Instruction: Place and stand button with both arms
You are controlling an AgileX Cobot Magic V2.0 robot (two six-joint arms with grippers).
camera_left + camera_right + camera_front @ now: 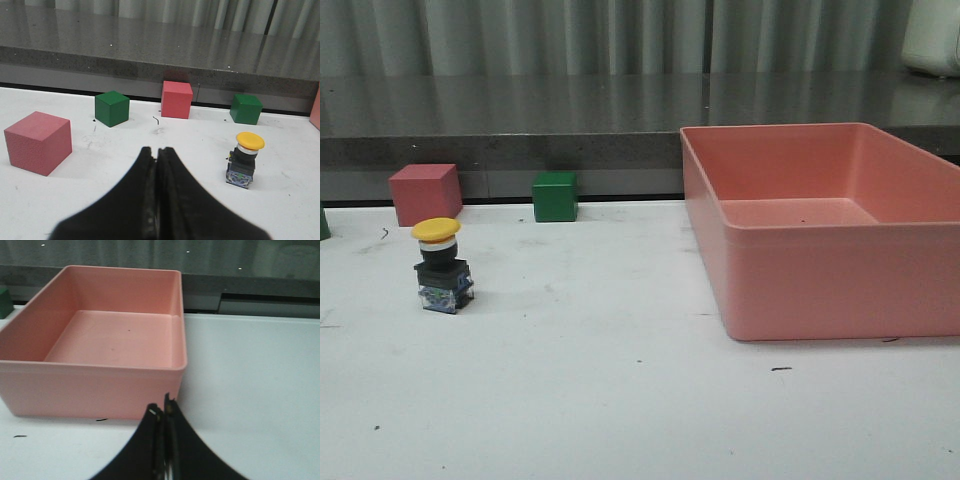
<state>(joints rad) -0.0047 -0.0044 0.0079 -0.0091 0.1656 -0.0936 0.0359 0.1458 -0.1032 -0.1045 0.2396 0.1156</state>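
Observation:
The button [442,264] stands upright on the white table at the left, yellow cap up, dark base with bluish contacts down. It also shows in the left wrist view [244,159], apart from my left gripper [157,150], which is shut and empty, back from the button. My right gripper [162,406] is shut and empty, just in front of the pink bin's near wall. Neither arm shows in the front view.
A large empty pink bin [825,275] fills the right side; it also shows in the right wrist view [95,390]. A pink cube [425,193] and a green cube [555,196] stand at the table's back edge. The left wrist view shows another pink cube [39,142] and another green cube [112,107].

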